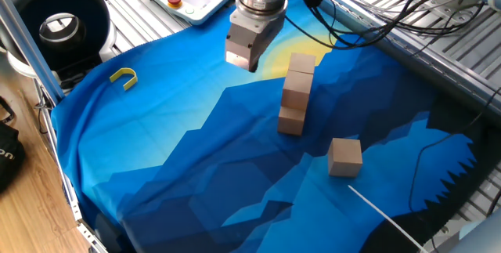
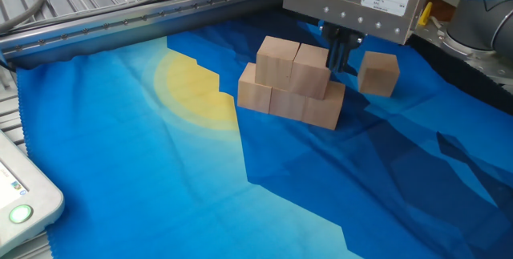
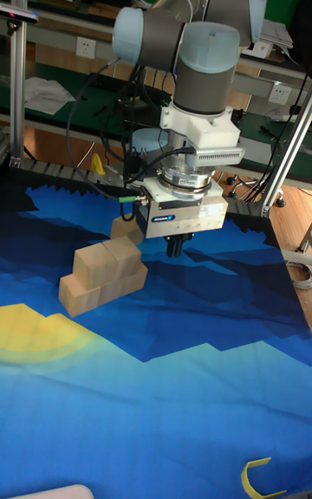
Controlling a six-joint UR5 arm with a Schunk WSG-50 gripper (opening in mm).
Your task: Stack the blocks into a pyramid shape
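Six wooden blocks showed on the blue cloth (image 2: 160, 179). Five of them formed a stack (image 2: 292, 82) near the yellow patch: three in a bottom row touching side by side, two resting on top. The sixth, a loose block (image 2: 377, 74), sat apart from the stack, on the side away from the yellow patch.

The gripper (image 2: 340, 50) hung above the cloth with nothing between its fingers. In the other fixed view its fingers came down just behind the stack's upper row, between the stack and the loose block, touching neither as far as could be seen. The fingers appeared close together, nearly shut, though the narrow gap could not be judged exactly. In the tall fixed view the gripper (image 3: 176, 247) hovered just beside the stack (image 3: 102, 275), with the loose block (image 3: 124, 230) partly hidden behind its body.

In one fixed view the gripper (image 1: 249, 62) stood up and to the left of the stack (image 1: 295, 95), and the loose block (image 1: 344, 157) lay well apart, nearer the camera. A small yellow U-shaped piece (image 1: 124, 77) lay near the cloth's far left edge.
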